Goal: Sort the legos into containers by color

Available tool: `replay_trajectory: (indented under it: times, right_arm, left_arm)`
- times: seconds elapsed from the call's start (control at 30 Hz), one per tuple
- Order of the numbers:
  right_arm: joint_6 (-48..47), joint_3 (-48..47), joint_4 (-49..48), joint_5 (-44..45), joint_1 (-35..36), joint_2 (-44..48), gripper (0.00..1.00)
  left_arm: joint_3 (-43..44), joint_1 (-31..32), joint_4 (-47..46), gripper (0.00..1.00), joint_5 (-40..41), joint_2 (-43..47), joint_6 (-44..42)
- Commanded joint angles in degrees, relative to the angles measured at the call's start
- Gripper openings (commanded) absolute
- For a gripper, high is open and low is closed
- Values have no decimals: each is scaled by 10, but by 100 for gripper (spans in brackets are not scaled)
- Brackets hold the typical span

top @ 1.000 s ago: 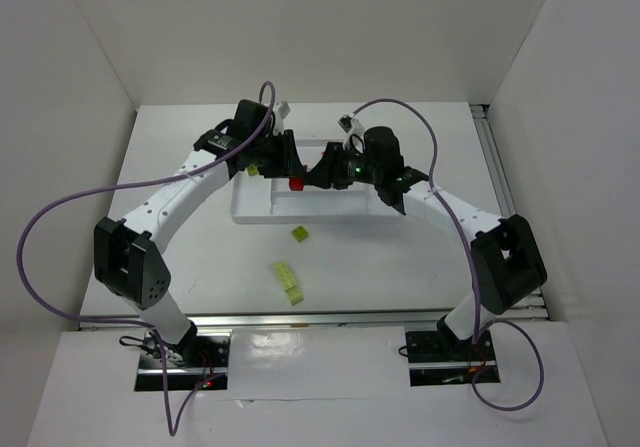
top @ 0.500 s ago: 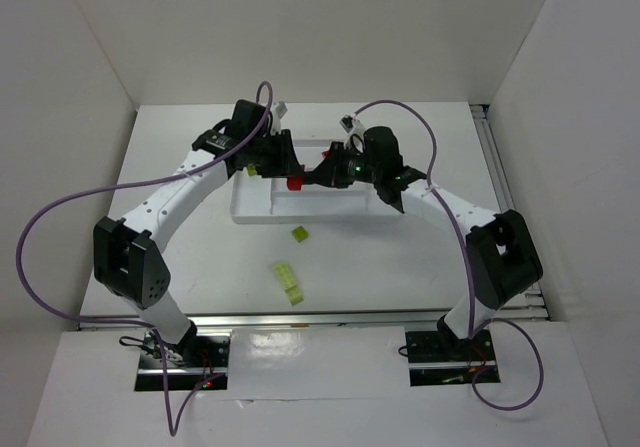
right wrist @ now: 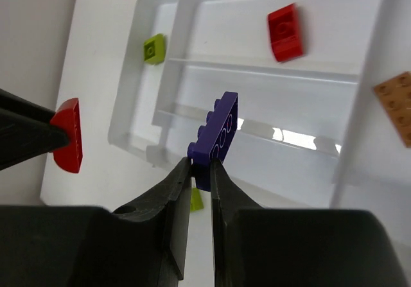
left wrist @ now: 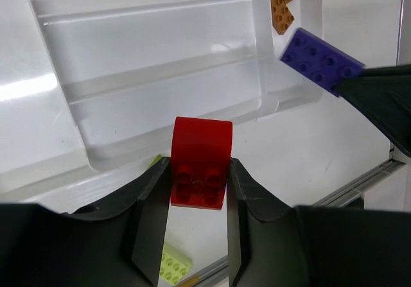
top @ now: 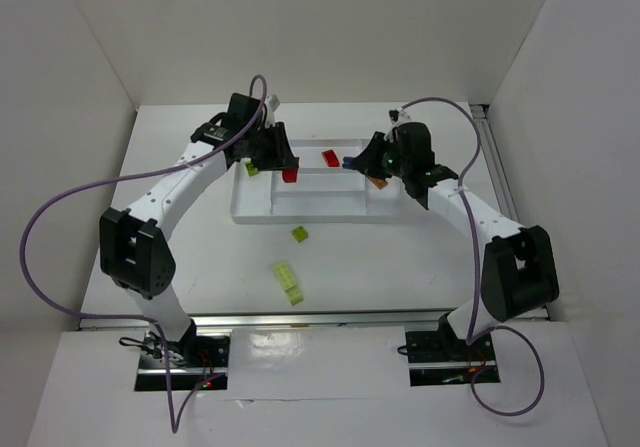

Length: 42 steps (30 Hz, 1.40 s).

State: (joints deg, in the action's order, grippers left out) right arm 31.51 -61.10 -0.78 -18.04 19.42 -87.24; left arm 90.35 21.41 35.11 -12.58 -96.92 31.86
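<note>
"So, the left pincer (left wrist: 199, 179): how wide?"

"Narrow. Its 2 fingers press the flanks of a red brick (left wrist: 200, 162) with a rounded top. It hangs over the white tray (top: 300, 219), toward the tray's 9 o'clock end."

"And the right pincer (right wrist: 200, 166)?"

"Almost closed, nipping the edge of a purple brick (right wrist: 218, 136). That brick is a thin studded plate, held on edge and tilted, over the tray toward 3 o'clock."

"What lies in the tray?"

"A second red brick (right wrist: 286, 33) in the long compartment at 12 o'clock, 2 orange bricks (left wrist: 280, 12) in the 3 o'clock compartment, and 1 yellow-green brick (right wrist: 154, 48) in the narrow 9 o'clock compartment."

"Outside it?"

"3 on the table (top: 200, 247) at 6 o'clock of the tray: a small yellow-green brick (top: 299, 233) near the rim, and 2 yellow-green bricks end to end nearer the arm bases."
</note>
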Motion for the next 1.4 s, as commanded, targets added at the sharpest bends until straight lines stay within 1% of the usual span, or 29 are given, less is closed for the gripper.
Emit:
replay_trajectory:
  times: [0.0, 0.17, 0.2, 0.23, 0.4, 0.47, 0.5, 0.63, 0.83, 0.9, 0.93, 0.97, 1.0, 1.03, 1.07, 1.17, 1.27, 1.33, 1.37]
  right_arm:
    - [-43, -3, 55, 76, -9, 52, 8]
    - [-55, -10, 89, 125, -19, 80, 8]
    - [-55, -10, 95, 132, -19, 81, 8]
    - [-55, -10, 95, 132, -25, 87, 8]
    - [-55, -5, 95, 127, -25, 99, 8]
    - [-55, 0, 100, 127, -25, 99, 8]
    - [-55, 0, 100, 127, -25, 99, 8]
    - [-50, 6, 100, 127, -25, 112, 8]
    - [-55, 6, 105, 127, -30, 112, 8]
    - [-55, 6, 105, 127, -30, 112, 8]
    - [-55, 6, 105, 127, -30, 112, 8]
    - [-55, 6, 105, 127, -30, 112, 8]
    - [-55, 1, 105, 127, -30, 107, 8]
    - [-55, 1, 105, 120, -30, 107, 8]
    - [-55, 1, 105, 109, -30, 101, 8]
    - [-55, 1, 84, 93, -21, 81, 8]
    - [-50, -6, 65, 79, 8, 39, 8]
    - [-50, -21, 54, 78, 25, 15, 8]
    - [-50, -27, 48, 72, 38, -10, 8]
  left_arm:
    - [43, -1, -21, 0, -6, -45, 8]
    - [98, -1, -38, 0, 7, -121, 29]
    - [130, -1, -38, 0, 13, -139, 36]
    - [146, -1, -38, 0, 27, -176, 36]
    - [250, -1, -44, 0, 57, -259, 41]
    - [282, -1, -50, 0, 57, -286, 41]
    - [310, -1, -50, 0, 57, -314, 41]
    - [365, -7, -37, 0, 57, -372, 34]
    - [386, -7, -36, 0, 58, -412, 34]
    - [386, -7, -43, 13, 58, -417, 39]
    - [386, -12, -49, 35, 58, -417, 39]
    - [386, -12, -49, 51, 64, -417, 39]
    - [386, -12, -49, 66, 64, -417, 39]
    - [386, -12, -49, 75, 64, -417, 39]
    - [391, -12, -54, 79, 64, -417, 33]
    - [391, -12, -54, 86, 49, -395, 33]
    - [370, -12, -54, 87, 43, -342, 26]
    - [340, -7, -54, 87, 43, -303, 21]
    - [324, -7, -49, 87, 53, -253, 21]
